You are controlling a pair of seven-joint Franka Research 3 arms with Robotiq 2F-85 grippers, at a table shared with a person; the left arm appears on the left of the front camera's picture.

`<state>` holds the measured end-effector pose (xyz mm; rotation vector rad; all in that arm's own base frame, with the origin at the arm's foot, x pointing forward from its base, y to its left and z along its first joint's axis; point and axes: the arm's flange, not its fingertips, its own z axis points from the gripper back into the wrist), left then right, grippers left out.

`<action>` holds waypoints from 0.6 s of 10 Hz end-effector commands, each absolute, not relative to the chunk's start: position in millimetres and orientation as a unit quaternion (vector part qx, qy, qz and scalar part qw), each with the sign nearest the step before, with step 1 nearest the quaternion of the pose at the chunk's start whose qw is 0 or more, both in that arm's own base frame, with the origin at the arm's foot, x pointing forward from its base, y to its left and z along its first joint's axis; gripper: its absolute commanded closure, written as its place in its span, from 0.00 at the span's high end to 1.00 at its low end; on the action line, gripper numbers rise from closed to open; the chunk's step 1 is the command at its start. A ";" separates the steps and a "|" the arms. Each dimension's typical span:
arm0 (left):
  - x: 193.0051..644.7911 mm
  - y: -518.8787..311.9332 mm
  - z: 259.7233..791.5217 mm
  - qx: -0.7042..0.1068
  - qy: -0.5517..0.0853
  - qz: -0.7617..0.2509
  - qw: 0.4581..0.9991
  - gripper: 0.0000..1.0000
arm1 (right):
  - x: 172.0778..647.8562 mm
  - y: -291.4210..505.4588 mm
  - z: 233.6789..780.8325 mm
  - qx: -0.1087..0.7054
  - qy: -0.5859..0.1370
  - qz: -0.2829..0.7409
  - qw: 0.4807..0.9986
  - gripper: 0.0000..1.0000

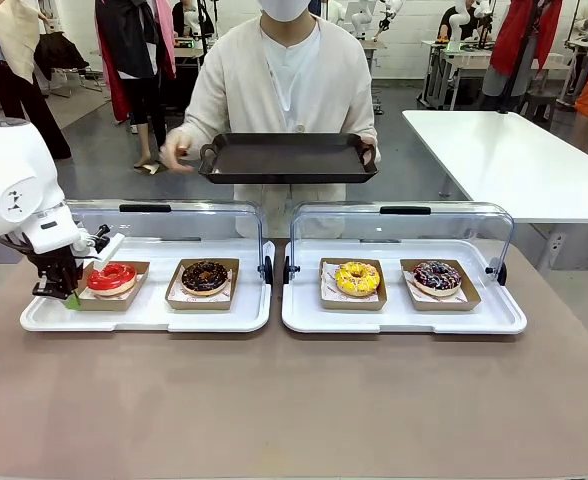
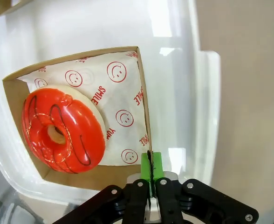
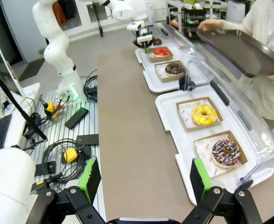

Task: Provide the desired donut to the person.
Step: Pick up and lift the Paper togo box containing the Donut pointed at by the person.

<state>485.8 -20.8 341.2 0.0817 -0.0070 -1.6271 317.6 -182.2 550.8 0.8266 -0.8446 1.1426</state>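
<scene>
A red-glazed donut (image 1: pixel 111 277) (image 2: pixel 62 133) lies in a brown cardboard tray (image 2: pixel 144 107) at the left end of the left white serving tray (image 1: pixel 144 318). My left gripper (image 1: pixel 59 292) (image 2: pixel 149 170) is shut on that cardboard tray's near wall, its green pads pinching the wall's edge. The person (image 1: pixel 289 80) stands across the table holding a dark serving tray (image 1: pixel 286 158) with one hand. My right gripper (image 3: pixel 145 182) hangs open above the table's right end, with nothing between its fingers.
A chocolate donut (image 1: pixel 205 276) shares the left serving tray. A yellow donut (image 1: pixel 357 278) and a sprinkled dark donut (image 1: pixel 437 276) sit on the right white tray (image 1: pixel 404 322). Clear lids (image 1: pixel 164 215) stand raised behind both trays. The brown table's near half is bare.
</scene>
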 end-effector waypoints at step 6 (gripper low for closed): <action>345.1 7.3 513.6 0.047 0.021 -0.712 0.701 0.00 | 317.4 -181.9 551.1 0.370 -0.379 0.509 0.678 1.00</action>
